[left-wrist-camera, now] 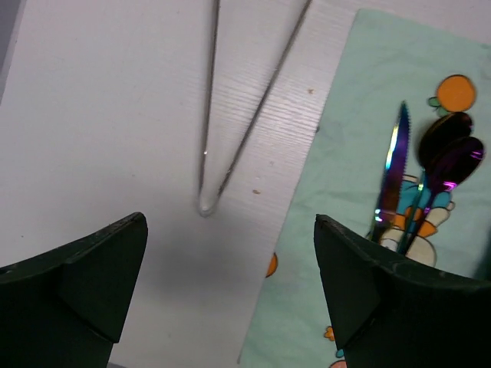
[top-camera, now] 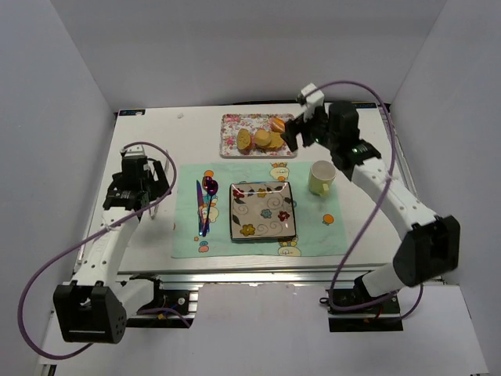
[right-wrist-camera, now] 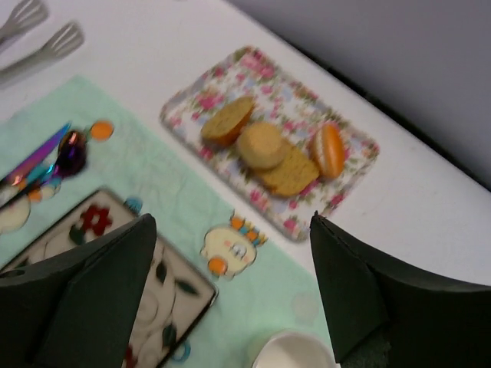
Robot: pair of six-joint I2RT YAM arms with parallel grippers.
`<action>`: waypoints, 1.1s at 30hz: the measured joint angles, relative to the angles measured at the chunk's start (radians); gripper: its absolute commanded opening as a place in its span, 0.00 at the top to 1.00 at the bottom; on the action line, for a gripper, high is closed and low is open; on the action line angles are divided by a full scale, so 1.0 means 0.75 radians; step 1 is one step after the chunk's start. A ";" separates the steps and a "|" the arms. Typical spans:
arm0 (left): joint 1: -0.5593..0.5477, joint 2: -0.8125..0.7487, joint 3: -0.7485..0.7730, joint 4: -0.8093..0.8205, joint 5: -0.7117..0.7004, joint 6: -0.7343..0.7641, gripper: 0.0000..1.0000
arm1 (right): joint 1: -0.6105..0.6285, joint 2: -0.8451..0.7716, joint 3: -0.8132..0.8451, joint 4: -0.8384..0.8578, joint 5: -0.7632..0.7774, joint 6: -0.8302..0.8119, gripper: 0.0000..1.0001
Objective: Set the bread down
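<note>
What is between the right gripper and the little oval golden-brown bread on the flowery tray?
Nothing covers the little oval golden-brown bread. Sideways, flat round golden slices and a darker orange-brown roll lie between it and the open right gripper, all on the flowery tray.

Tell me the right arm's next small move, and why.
Probably lower the right gripper leftward onto the bread: its jaws stand open and empty near the tray, the bread lies at the tray's left end, and the plate holds nothing.

Bright, even overhead light; shadows faint and soft. Right wrist view blurred throughout, pink floral rectangular tray [right-wrist-camera: 261, 73] smeared. Iridescent metal knife [left-wrist-camera: 390, 176] glints sharply.
</note>
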 measured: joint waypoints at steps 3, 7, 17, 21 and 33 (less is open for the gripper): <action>0.137 0.055 0.002 -0.005 0.088 0.085 0.18 | -0.086 -0.152 -0.214 -0.016 -0.405 -0.166 0.38; 0.251 0.148 0.002 0.006 0.153 0.182 0.76 | -0.159 -0.231 -0.399 0.012 -0.919 -0.333 0.61; 0.331 0.501 0.020 0.079 0.346 0.371 0.15 | -0.144 -0.162 -0.405 -0.139 -1.295 -0.547 0.30; 0.332 0.590 0.044 0.121 0.382 0.429 0.15 | -0.144 -0.162 -0.405 -0.176 -1.296 -0.567 0.29; 0.332 0.925 0.242 0.295 0.533 0.539 0.31 | -0.144 -0.162 -0.405 -0.176 -1.287 -0.566 0.29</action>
